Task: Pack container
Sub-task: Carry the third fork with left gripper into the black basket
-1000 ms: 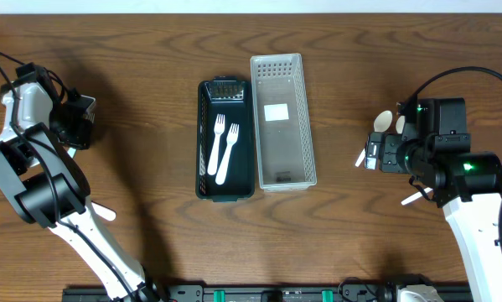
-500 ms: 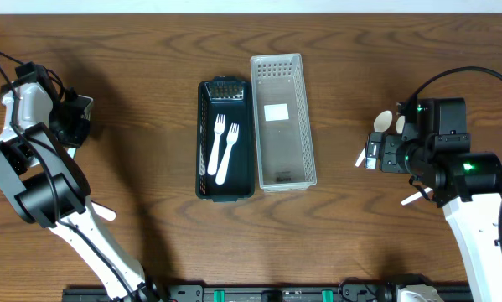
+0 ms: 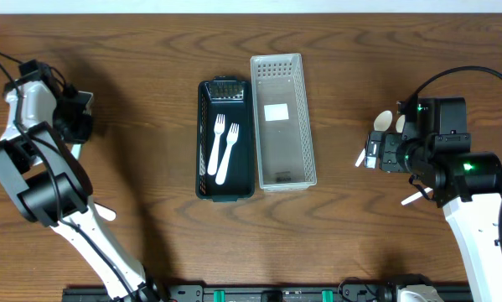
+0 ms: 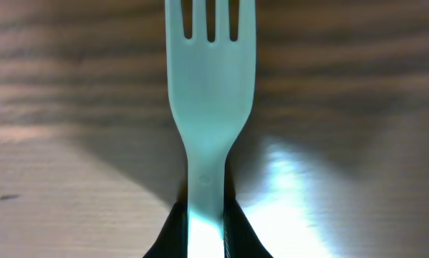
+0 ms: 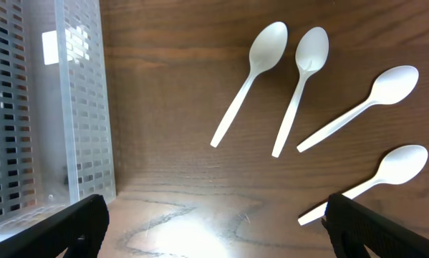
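left gripper [image 4: 205, 233] clamped on white fork [image 4: 210, 107] handle, far left, well apart from dark tray [image 3: 202, 143], right gripper [image 5: 214, 226] spread wide, empty, over four spoons [image 5: 268, 43] beside clear basket [image 5: 85, 107]

Left hand [image 4: 205, 231] clamped, right hand [image 5: 213, 223] spread.

Wood table [image 5: 185, 186]. White slotted basket [image 5: 85, 107] at left edge, cropped, its long side wall facing the spoons. Four white plastic spoons lie flat on the table, all bowls toward upper right: left spoon [image 5: 243, 89], middle spoon [image 5: 294, 100] just beside it with bowls near each other, not touching; third spoon [image 5: 350, 115] angled flatter; lowest spoon [image 5: 357, 190] at right, apart. Right gripper [image 5: 214, 229]: dark fingers [image 5: 71, 229] in the bottom corners, spread wide, nothing between them.
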`<state>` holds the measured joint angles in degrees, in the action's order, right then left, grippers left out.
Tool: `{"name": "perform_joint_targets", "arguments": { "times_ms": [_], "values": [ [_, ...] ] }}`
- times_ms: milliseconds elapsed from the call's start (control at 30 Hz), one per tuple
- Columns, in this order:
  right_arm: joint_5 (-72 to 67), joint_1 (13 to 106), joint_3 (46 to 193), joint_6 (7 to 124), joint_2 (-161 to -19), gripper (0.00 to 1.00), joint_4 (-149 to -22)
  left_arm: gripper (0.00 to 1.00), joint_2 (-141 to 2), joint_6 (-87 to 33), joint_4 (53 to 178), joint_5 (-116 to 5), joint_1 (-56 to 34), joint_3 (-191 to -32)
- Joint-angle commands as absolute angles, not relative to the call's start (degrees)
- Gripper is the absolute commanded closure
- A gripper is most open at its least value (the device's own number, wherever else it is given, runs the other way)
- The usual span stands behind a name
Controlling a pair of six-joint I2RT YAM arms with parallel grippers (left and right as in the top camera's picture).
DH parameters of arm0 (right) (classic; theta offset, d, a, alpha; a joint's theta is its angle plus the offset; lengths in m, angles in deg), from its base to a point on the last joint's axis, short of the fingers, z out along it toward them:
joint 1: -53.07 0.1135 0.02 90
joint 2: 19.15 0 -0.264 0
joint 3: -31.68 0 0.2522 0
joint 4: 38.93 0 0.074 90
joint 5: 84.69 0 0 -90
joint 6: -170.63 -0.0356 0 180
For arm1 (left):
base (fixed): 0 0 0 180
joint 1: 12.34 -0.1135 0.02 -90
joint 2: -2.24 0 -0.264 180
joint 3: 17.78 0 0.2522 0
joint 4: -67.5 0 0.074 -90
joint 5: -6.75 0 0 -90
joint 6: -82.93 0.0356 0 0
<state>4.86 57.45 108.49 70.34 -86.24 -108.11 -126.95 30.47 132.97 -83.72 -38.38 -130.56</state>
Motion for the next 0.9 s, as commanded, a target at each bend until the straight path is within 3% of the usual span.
{"name": "perform_joint_targets", "arguments": {
  "times_ms": [0, 200, 467, 700, 867],
  "values": [
    [4.29, 57.1, 109.56, 69.25, -86.17, 0.01, -107.32, 0.94, -121.03, 25.09, 134.13, -80.55, -35.01, -130.15],
    [3.53, 57.1, 109.56, 69.29, -86.17, 0.01, -104.67, 0.94, -109.99, 15.76, 140.44, -75.68, -27.65, -130.15],
    [3.53, 57.1, 109.56, 69.29, -86.17, 0.01, -102.58, 0.94, -97.99, -2.19, 147.87, -75.7, -10.56, -130.15],
    [3.53, 57.1, 109.56, 69.34, -86.19, 0.01, -102.75, 0.94, -97.77, -17.99, 149.1, -75.68, 5.36, -130.12],
    [3.55, 57.1, 109.54, 70.67, -86.19, 0.01, -103.63, 0.94, -99.76, -19.32, 146.8, -75.76, 12.29, -130.02]
  ]
}}
